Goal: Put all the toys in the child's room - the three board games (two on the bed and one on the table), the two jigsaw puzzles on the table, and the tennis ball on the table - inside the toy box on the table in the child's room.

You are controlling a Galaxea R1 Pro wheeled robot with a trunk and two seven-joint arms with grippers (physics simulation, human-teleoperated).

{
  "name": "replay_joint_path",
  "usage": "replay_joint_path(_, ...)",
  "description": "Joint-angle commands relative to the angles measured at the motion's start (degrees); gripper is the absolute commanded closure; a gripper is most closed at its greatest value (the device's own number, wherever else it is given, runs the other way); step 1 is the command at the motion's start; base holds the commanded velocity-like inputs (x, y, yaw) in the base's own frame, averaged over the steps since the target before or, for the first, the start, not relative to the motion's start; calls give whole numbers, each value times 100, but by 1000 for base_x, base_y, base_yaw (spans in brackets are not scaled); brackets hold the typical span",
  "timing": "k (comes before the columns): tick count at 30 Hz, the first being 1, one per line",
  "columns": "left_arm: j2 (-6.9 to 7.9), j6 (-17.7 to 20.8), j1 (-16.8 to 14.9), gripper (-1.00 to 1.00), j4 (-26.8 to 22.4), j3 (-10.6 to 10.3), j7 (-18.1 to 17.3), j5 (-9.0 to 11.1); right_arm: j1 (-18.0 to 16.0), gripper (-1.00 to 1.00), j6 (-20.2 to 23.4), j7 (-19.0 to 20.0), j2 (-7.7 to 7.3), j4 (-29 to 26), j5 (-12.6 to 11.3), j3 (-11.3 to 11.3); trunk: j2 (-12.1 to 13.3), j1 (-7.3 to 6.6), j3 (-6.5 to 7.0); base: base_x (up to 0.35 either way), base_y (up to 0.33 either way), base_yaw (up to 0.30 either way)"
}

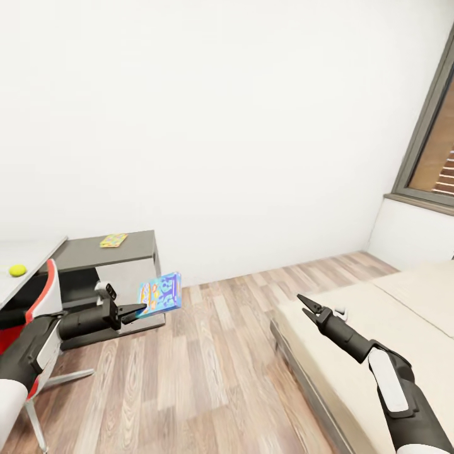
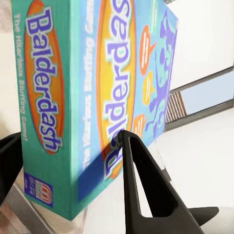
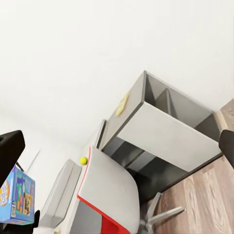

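My left gripper (image 1: 135, 311) is shut on a teal and blue Balderdash board game box (image 1: 159, 295), held upright in the air above the wooden floor. In the left wrist view the box (image 2: 97, 97) sits between the dark fingers (image 2: 146, 190). My right gripper (image 1: 307, 307) hangs open and holds nothing, above the near corner of the bed (image 1: 378, 328). A yellow-green tennis ball (image 1: 17, 270) lies on the grey table (image 1: 31, 249) at the left. A flat colourful box (image 1: 113, 240) lies on the grey cabinet (image 1: 135, 243).
A red and white chair (image 1: 44, 296) stands between my left arm and the table. The ball (image 3: 83, 160), chair (image 3: 105, 195) and cabinet (image 3: 161, 126) also appear in the right wrist view. A window (image 1: 435, 151) is at the far right. Wooden floor (image 1: 208, 353) lies open between cabinet and bed.
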Motion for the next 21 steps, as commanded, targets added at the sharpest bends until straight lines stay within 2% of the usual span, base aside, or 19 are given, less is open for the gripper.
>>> replay_joint_path(1,0,62,-6,100,1,-1,-18,21,-3,-100,37,6,0,-2,-19,-9,-4,4,-7,330,0,293)
replay_joint_path(21,-17,53,-6,100,1,-20,-9,13,-3,-100,37,-2,0,-1,-19,-9,-4,4,-7,330,0,293)
